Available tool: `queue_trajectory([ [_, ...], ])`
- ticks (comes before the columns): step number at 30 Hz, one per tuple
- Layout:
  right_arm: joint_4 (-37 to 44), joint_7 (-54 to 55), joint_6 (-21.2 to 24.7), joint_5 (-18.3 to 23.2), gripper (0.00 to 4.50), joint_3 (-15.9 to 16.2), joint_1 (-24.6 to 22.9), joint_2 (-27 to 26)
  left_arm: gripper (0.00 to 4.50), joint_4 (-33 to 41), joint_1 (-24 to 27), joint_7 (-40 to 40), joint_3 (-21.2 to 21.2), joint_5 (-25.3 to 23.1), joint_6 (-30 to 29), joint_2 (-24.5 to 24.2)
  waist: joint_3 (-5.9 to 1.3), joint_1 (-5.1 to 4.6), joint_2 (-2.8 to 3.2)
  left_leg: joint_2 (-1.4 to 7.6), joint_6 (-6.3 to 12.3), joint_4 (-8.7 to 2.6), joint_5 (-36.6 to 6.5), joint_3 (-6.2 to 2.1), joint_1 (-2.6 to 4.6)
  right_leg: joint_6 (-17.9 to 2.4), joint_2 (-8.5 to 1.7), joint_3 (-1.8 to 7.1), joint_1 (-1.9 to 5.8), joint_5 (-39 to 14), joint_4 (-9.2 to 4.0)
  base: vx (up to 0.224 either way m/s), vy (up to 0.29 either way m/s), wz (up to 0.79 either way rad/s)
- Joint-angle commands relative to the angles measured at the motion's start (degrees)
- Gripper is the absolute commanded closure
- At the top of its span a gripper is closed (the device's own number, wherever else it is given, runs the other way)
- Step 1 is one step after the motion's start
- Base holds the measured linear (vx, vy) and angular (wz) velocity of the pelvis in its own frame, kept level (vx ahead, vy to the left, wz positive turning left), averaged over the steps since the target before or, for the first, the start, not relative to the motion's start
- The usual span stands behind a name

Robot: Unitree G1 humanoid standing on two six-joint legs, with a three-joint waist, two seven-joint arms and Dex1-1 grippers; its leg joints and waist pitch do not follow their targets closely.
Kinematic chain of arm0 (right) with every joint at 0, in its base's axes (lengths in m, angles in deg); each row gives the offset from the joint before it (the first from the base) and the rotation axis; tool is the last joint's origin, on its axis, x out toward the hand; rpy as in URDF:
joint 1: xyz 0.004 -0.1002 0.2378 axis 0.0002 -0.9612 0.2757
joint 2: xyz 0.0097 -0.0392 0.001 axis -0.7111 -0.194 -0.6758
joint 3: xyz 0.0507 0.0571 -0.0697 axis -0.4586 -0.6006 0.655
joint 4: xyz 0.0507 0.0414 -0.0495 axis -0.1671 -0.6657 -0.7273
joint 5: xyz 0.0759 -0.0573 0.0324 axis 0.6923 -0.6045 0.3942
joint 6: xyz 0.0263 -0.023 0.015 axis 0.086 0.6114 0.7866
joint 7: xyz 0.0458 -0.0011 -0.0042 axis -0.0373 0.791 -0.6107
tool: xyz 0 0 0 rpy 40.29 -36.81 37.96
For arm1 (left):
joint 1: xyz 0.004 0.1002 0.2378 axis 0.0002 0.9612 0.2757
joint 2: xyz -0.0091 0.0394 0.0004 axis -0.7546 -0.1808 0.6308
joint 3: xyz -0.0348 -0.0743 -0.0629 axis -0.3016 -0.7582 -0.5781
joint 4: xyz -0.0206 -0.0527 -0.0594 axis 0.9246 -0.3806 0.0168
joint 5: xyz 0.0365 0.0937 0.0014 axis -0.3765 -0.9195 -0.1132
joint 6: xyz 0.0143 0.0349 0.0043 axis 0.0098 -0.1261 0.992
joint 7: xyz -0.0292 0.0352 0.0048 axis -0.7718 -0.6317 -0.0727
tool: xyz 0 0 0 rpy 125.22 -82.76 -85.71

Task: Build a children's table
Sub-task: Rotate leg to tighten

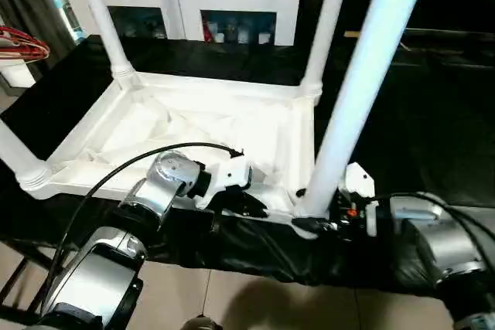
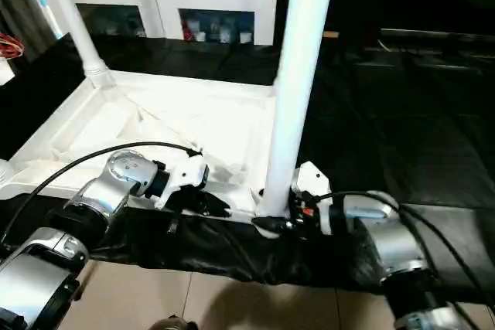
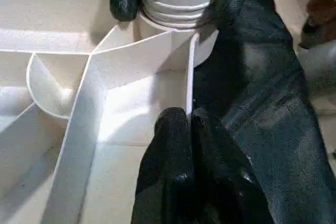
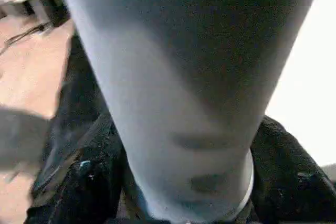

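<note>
White ribbed plastic tabletop [image 1: 193,125], smooth cylindrical legs [image 1: 371,75].

Left arm: silver forearm extends forward and inward from the lower left, a black cable arching over the wrist. Left gripper [image 1: 246,205] has its two black fingers [image 3: 178,182] pressed together, tips meeting on the thin rim wall of the tabletop [image 1: 232,125], with no gap visible between them.

Right arm: silver forearm enters from the lower right, wrist turned inward. Right gripper [image 1: 313,224] has its black fingers [image 4: 86,182] spread to either side of the near leg [image 1: 363,83], whose base sits between the jaws.
</note>
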Motion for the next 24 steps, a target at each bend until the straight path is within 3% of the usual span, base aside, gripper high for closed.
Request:
queue_trajectory([
  [1, -2.19, 6.93, 0.16, -2.15, 1.81, 2.28, 0.55, -5.0, 4.5, -0.15, -2.59, 8.96, -1.6, 0.21, -1.4, 3.7, -3.24, -0.17, -0.58, 2.71, 2.07, -3.86, -17.24, -1.12, 0.49, -11.14, -3.93, 2.17, 2.74, -18.59, -3.96, 0.0, 0.0, 0.0],
  [6, -7.31, 18.67, 0.62, -4.58, 1.82, -0.18, 2.85, -8.76, 4.5, -1.55, -3.98, 15.46, -2.5, -0.28, -4.4, 6.45, -3.01, -1.64, -0.69, 2.37, 0.47, -4.11, -20.11, -1.38, 0.89, -9.09, -4.04, 2.1, 2.33, -25.3, -4.82, 0.0, 0.0, 0.0],
  [9, -9.08, 23.18, 0.95, -5.12, 1.82, -1.25, 3.66, -10.35, 4.5, -1.82, -4.36, 18.16, -2.67, -0.63, -5.36, 7.64, -3.17, -1.72, -0.65, 2.38, 0.96, -3.99, -18.78, -1.21, 0.86, -9.29, -3.85, 2.28, 2.26, -22.41, -4.74, 0.0, 0.0, 0.0],
  [10, -12.12, 33.54, 1.64, -6.21, 1.83, -3.4, 5.02, -14.4, 4.5, -1.91, -4.9, 25.35, -2.95, -1.65, -8.27, 11.1, -3.34, -1.92, -0.61, 2.36, 1.04, -3.88, -17.75, -1.09, 0.73, -10.32, -3.72, 2.35, 2.35, -19.1, -4.32, 0.0, 0.0, 0.0],
  [13, -14.51, 41.62, 1.89, -7.56, 1.83, -4.31, 6.1, -18.27, 4.5, -0.13, -4.0, 29.11, -2.24, -2.61, -10.02, 14.28, -3.46, -1.95, -0.42, 2.23, 0.52, -3.81, -16.68, -1.16, 0.86, -10.82, -3.75, 2.25, 2.47, -17.5, -4.17, 0.0, 0.0, 0.0],
  [17, -15.3, 43.87, 0.11, -9.16, 1.83, -3.86, 6.51, -19.39, 4.5, 1.0, -3.11, 28.44, -1.1, -3.57, -8.88, 14.61, -3.48, -1.77, -0.47, 2.12, 1.83, -3.76, -16.05, -1.03, 0.62, -10.22, -3.68, 2.3, 2.62, -15.9, -4.27, 0.0, 0.0, 0.0],
  [20, -15.41, 43.16, -1.4, -8.4, 1.83, -4.4, 6.52, -19.36, 4.5, 1.32, -2.93, 27.87, -1.06, -3.18, -8.58, 14.11, -3.34, -1.81, -0.46, 2.03, 2.27, -3.83, -16.52, -1.0, 0.55, -9.54, -3.7, 2.25, 2.67, -17.76, -4.51, 0.0, 0.0, 0.0],
  [21, -15.33, 42.12, -1.48, -7.35, 1.27, -4.89, 6.49, -19.28, 4.5, 1.45, -2.86, 27.61, -1.06, -3.0, -8.37, 13.74, -3.35, -1.82, -0.41, 2.09, 2.25, -3.89, -16.82, -1.04, 0.61, -9.29, -3.67, 2.25, 2.65, -18.46, -4.55, 0.0, 0.0, 0.0],
  [24, -15.05, 40.06, -1.61, -6.78, 0.92, -5.27, 6.55, -18.45, 4.5, 2.09, -2.3, 25.86, -1.27, -2.48, -7.47, 12.65, -3.42, -1.92, -0.34, 2.23, 2.23, -3.96, -16.99, -1.12, 0.56, -9.54, -3.61, 2.27, 2.67, -17.26, -4.39, 0.0, 0.0, 0.0],
])
